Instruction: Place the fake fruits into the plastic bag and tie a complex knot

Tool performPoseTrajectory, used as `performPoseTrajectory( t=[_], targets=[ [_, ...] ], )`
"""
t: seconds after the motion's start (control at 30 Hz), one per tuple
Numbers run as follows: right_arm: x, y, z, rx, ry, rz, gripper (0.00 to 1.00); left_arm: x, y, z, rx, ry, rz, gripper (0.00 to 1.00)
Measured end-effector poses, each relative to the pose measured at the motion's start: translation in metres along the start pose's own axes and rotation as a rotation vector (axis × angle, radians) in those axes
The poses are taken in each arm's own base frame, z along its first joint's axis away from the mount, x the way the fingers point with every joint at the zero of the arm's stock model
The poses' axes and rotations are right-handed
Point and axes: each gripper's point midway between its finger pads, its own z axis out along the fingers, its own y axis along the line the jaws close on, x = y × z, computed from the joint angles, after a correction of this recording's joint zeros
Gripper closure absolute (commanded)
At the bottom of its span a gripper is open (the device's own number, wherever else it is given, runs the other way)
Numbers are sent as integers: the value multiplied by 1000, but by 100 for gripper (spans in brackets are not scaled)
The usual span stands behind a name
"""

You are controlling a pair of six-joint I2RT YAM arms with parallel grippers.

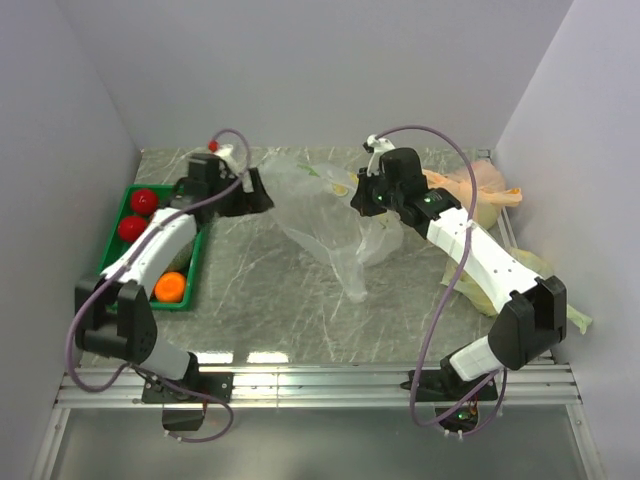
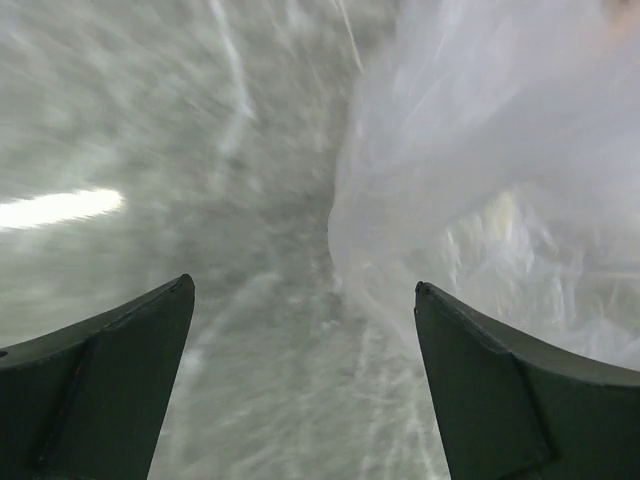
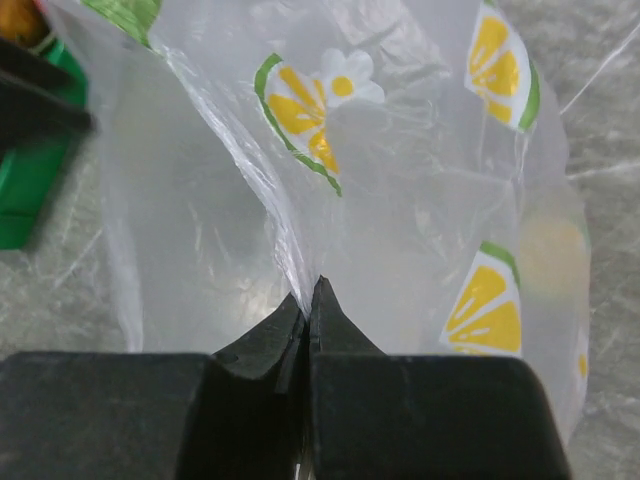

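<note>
Pinching the plastic bag [image 3: 410, 190] in the clamped right end effector [image 3: 312, 292], left end effector [image 2: 303, 285] wide apart — empty, plastic bag just ahead

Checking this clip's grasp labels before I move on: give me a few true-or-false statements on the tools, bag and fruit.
1. The right tool is shut on the plastic bag. True.
2. The other tool also grips the bag. False: the left tool is open, holding nothing.
3. All fruit is in the bag. False: two red balls and an orange ball lie in the green tray.
4. The bag carries lemon-slice prints. True.
</note>
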Motion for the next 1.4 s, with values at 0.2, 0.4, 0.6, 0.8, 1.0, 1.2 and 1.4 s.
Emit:
performPoseTrajectory(
  t=[0.2,0.4,0.6,0.8,1.0,1.2,1.4],
  targets=[
    [9,1,5,-10,28,3,100,-71,54,-63,-135,-193,47,3],
    [16,5,9,-29,48,31,100,-98,124,-82,-340,-228,3,4],
    [24,7,17,-41,80,53,100,-99,207,-61,-509,-138,-95,11],
    [28,7,20,-41,92,58,100,-77,236,-30,-520,-25,-87,9],
    [28,6,21,-38,92,59,100,-74,242,-13,-502,6,-77,10],
    [27,-1,21,4,84,64,100,-65,257,8,-513,42,-101,10],
    [27,-6,21,36,80,81,100,-51,271,21,-540,83,-122,10]
  ],
)
